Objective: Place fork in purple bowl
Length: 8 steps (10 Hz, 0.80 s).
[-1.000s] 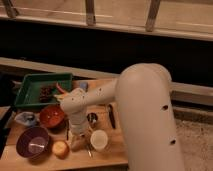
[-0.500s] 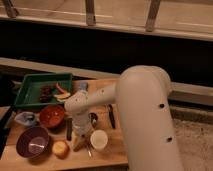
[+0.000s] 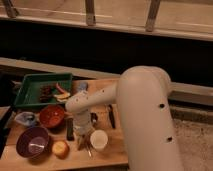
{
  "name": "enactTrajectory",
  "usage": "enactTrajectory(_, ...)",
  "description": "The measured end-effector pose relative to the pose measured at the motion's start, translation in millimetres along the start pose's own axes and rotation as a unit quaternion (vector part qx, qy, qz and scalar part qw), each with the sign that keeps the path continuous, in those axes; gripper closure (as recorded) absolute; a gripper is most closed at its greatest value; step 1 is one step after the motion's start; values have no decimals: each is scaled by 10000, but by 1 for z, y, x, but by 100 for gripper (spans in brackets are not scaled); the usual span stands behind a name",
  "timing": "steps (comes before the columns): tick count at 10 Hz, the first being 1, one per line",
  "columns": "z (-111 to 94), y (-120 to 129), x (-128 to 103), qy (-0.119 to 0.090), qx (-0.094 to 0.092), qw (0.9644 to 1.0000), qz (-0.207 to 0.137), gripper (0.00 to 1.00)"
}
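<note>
The purple bowl (image 3: 32, 142) sits at the front left of the wooden table, with nothing visible inside. A thin silvery fork (image 3: 88, 149) lies on the table just left of the white cup (image 3: 98, 140). Only its near end shows, sticking out below the gripper. My gripper (image 3: 83, 138) points down at the table right over the fork, between a dark upright object (image 3: 70, 129) and the cup. The big white arm fills the right half of the view.
A red-orange bowl (image 3: 51, 116) and a pale bluish dish (image 3: 25, 119) stand behind the purple bowl. A yellow-orange fruit (image 3: 60, 148) lies beside it. A green tray (image 3: 30, 90) with food is at the back left. A dark-handled knife (image 3: 111, 116) lies right of the gripper.
The gripper has come down and slightly to the right, ending low over the fork beside the white cup. The bowls and cup have stayed put.
</note>
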Motion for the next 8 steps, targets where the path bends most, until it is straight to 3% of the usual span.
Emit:
enactTrajectory(4,-6,-1,0,-9,-32,10000,17,93)
enactTrajectory(6,-7,-1,0,9,33,10000,-1,100)
enactTrajectory(8,3,15,-1,136,464,9988,-73,100)
